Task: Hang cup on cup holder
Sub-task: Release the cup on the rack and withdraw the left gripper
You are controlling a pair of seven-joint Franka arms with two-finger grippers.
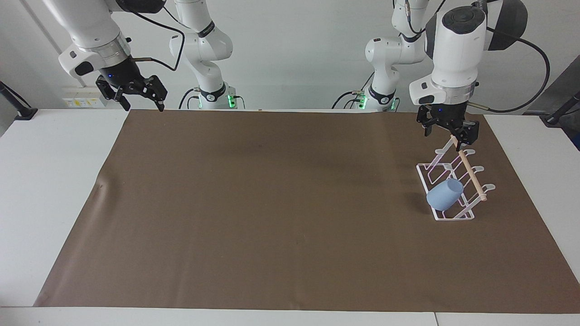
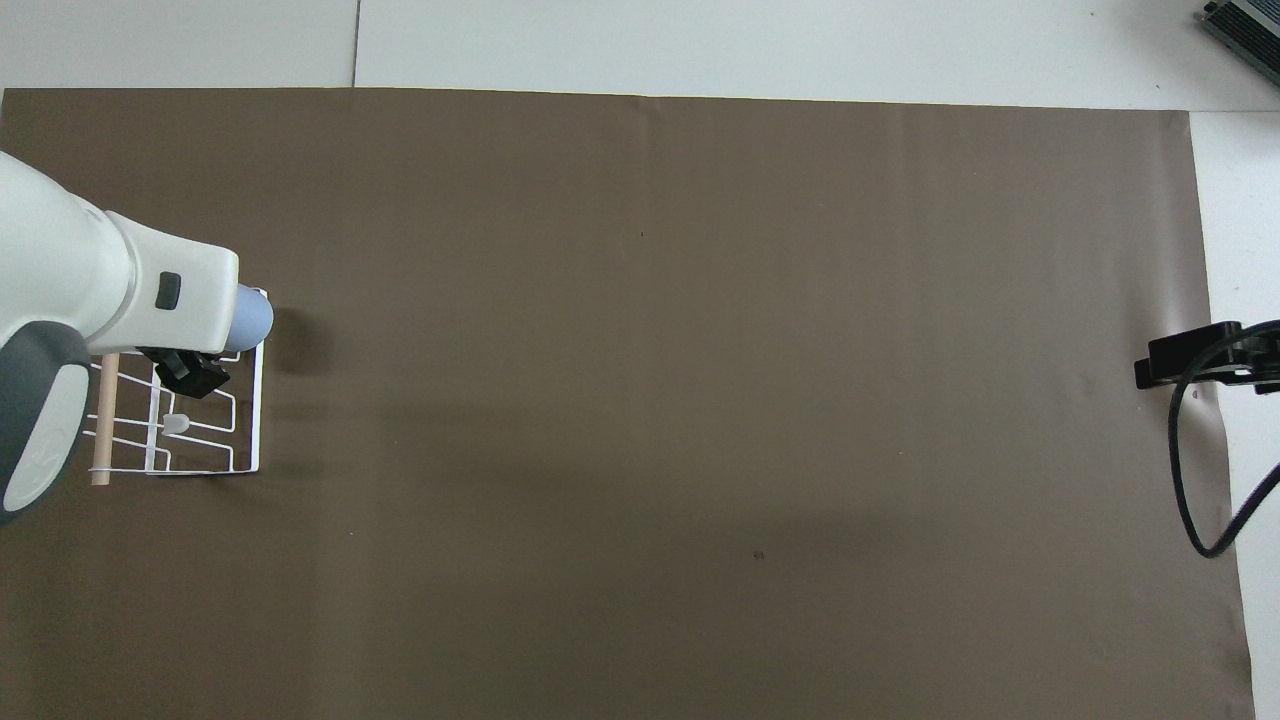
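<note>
The light-blue cup (image 1: 445, 194) hangs tilted on a slanted prong of the white wire cup holder (image 1: 454, 218), at the end of the rack farthest from the robots. It also shows in the overhead view (image 2: 254, 318), partly under the left arm. The cup holder (image 2: 247, 440) stands on the brown mat at the left arm's end of the table. My left gripper (image 1: 446, 136) is open and empty, raised over the rack's end nearest the robots, apart from the cup. My right gripper (image 1: 141, 103) is open and empty and waits above the mat's edge at the right arm's end.
A brown mat (image 1: 272, 203) covers most of the white table (image 1: 45, 181). The rack's wooden dowel (image 1: 471, 174) slants along its top. The right arm's black cable (image 2: 1200, 480) hangs over the mat's edge.
</note>
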